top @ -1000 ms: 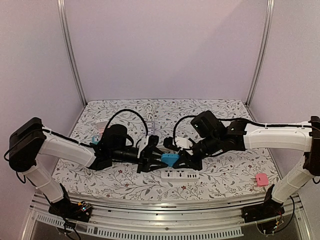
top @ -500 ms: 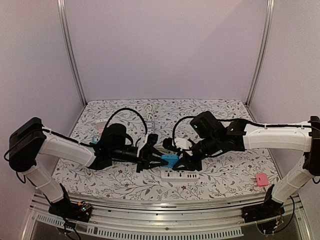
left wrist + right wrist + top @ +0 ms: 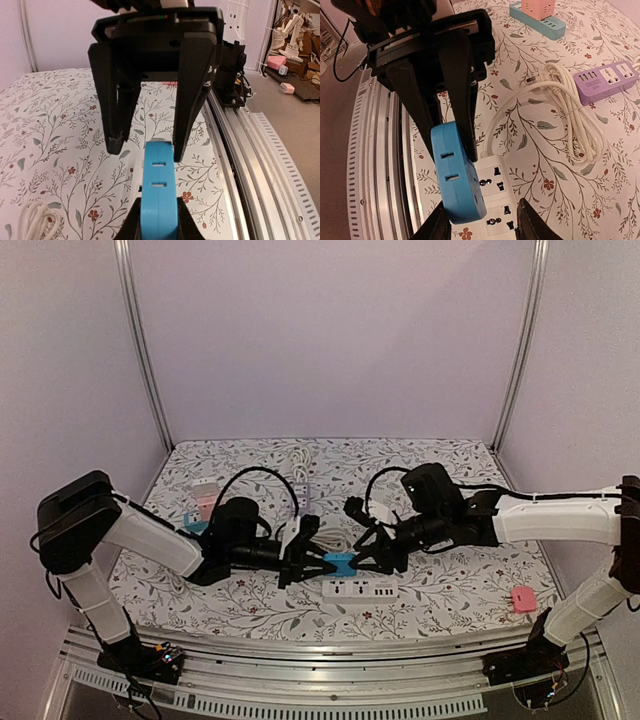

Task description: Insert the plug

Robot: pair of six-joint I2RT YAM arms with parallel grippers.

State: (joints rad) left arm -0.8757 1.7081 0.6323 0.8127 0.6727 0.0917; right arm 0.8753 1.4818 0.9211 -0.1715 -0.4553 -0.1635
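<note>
We see the left gripper [image 3: 158, 221] clamped on the blue plug [image 3: 159, 192], one finger pressed to each of its flat sides. The plug's free end points toward 3 o'clock in the overhead view. The right gripper [image 3: 482, 225] faces it from that side with its fingers apart. The plug's end lies between them, with a gap showing on at least one side, so this gripper holds nothing.

The plug sits near the middle of the table [image 3: 450, 585], a little toward 6 o'clock. The white power strip [image 3: 360, 590] lies just on its 6 o'clock side, with the sockets facing up. The plug and strip do not touch.

A coiled white cord [image 3: 572, 120] runs off from the strip toward 12 o'clock. A purple power strip [image 3: 605, 77] lies beside that coil. A pink and teal power strip [image 3: 540, 15] rests toward 10 o'clock. A small pink block [image 3: 523, 600] sits well apart at 4 o'clock.
</note>
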